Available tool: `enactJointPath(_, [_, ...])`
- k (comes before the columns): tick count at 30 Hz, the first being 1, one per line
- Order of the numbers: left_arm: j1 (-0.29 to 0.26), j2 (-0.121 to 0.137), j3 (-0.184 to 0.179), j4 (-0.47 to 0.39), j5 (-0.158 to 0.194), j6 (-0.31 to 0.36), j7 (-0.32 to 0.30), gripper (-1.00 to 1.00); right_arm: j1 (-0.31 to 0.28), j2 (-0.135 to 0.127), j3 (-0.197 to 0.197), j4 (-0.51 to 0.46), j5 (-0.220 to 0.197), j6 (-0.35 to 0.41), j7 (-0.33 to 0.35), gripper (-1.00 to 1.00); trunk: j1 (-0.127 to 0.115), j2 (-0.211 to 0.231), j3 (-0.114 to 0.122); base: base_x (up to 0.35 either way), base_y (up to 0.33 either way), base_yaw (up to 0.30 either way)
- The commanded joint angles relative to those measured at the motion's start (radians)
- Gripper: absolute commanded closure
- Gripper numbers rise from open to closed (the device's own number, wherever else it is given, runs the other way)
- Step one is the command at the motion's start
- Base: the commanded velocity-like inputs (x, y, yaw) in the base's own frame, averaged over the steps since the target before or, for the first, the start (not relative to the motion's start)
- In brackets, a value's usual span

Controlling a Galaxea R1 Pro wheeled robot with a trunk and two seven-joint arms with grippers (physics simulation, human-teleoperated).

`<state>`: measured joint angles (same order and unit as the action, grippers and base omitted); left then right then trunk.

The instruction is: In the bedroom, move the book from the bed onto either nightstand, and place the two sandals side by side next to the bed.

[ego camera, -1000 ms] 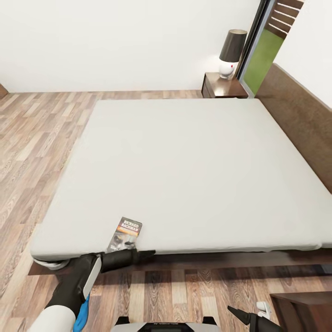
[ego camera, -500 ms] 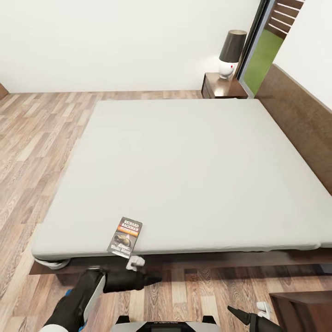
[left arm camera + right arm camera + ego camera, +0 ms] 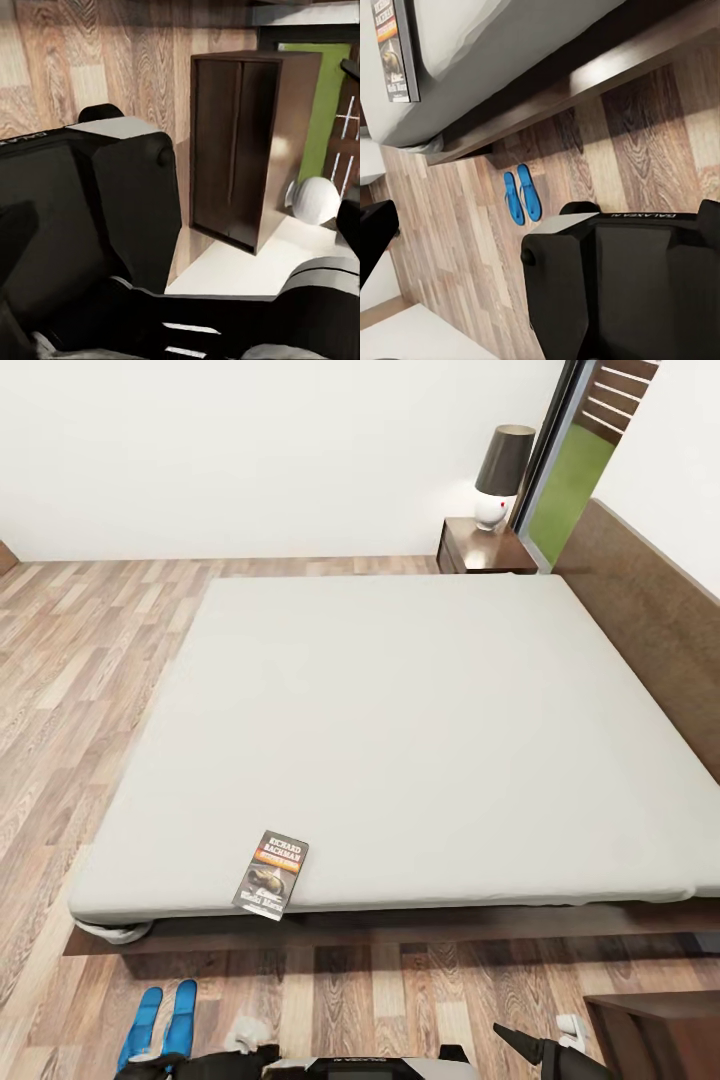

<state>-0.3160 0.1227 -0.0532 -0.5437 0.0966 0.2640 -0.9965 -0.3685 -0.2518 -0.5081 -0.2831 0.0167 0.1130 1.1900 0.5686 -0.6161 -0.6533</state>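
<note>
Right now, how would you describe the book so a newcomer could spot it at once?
Find the large bed with its plain grey mattress. At its near-left edge lies the book, a thin dark paperback with white "Richard Bachman" lettering and an orange band, the sole item on the mattress.

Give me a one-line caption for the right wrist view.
Two bright blue flat sandals lie side by side on the wood-plank floor beside the dark-brown bed, the dark paperback book on its grey mattress.

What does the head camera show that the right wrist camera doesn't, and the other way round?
Head view alone: the lamp on the far nightstand and the headboard. Right wrist view alone: most of the robot's black base. Both share the book at the mattress edge and the blue sandals side by side on the floor.
</note>
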Motion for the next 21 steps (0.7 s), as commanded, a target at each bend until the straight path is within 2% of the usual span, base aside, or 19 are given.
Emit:
enactJointPath(1, [0.0,0.017,-0.005,0.033,0.011,-0.017,0.002,-1.0,-0.001,0.0,-0.006,0.0,0.002,0.01,0.005,-1.0,0.0,-0.001,-0.001,0.0,0.0,0.0])
enactJointPath(5, [0.0,0.047,-0.003,0.098,0.015,-0.068,0.009,-1.0,-0.001,0.0,-0.006,0.0,0.002,0.01,0.005,-1.0,0.0,-0.001,-0.001,0.0,0.0,0.0])
enactJointPath(8, [0.0,0.066,0.022,0.159,0.018,-0.139,0.027,-1.0,-0.001,0.001,-0.006,0.0,0.002,0.01,0.005,-1.0,0.0,-0.001,-0.001,0.0,0.0,0.0])
enactJointPath(11, [0.0,0.081,0.101,0.196,0.019,-0.213,0.089,-1.0,-0.001,0.001,-0.006,0.0,0.002,0.01,0.005,-1.0,0.0,-0.001,-0.001,0.0,0.0,0.0])
enactJointPath(12, [0.0,0.084,0.144,0.203,0.019,-0.232,0.13,-1.0,-0.001,0.001,-0.006,0.0,0.002,0.01,0.005,-1.0,0.0,-0.001,-0.001,0.0,0.0,0.0])
enactJointPath(13, [0.0,0.087,0.186,0.207,0.018,-0.244,0.174,-1.0,-0.001,0.0,-0.006,0.0,0.002,0.01,0.005,-1.0,0.0,-0.001,-0.001,0.0,0.0,0.0])
enactJointPath(17, [0.0,0.088,0.292,0.213,0.014,-0.266,0.307,-1.0,-0.001,0.006,-0.005,0.001,0.002,0.01,0.005,-1.0,0.0,-0.001,-0.001,0.0,0.0,0.0])
enactJointPath(21, [0.0,0.088,0.302,0.214,0.014,-0.27,0.32,-1.0,-0.001,0.009,-0.004,0.002,0.002,0.01,0.005,-1.0,0.0,-0.001,-0.001,0.0,0.0,0.0])
